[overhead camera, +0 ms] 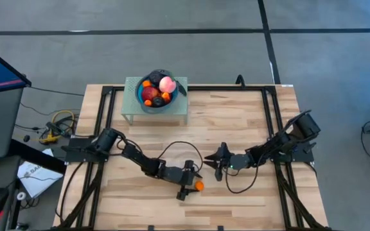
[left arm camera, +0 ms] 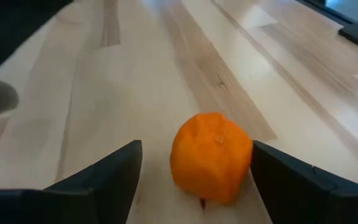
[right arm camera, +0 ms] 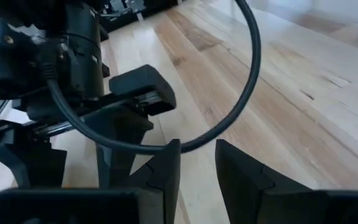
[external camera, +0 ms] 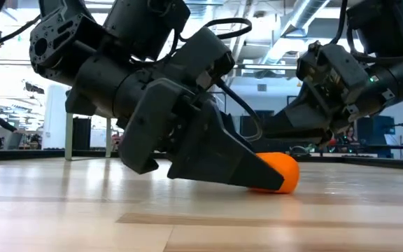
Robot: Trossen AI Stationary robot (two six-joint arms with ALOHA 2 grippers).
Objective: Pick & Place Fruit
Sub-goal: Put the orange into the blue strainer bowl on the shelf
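The high view looks straight down from well above the bench [overhead camera: 236, 122], taking in its whole top and the floor around it. The low view sits at bench-top level, very close to the orange [external camera: 280, 173], facing across the wood into the room behind. The left wrist view looks forward just over the bench, close on the same orange [left arm camera: 211, 155]. The right wrist view looks over the wood toward the other arm near the orange.
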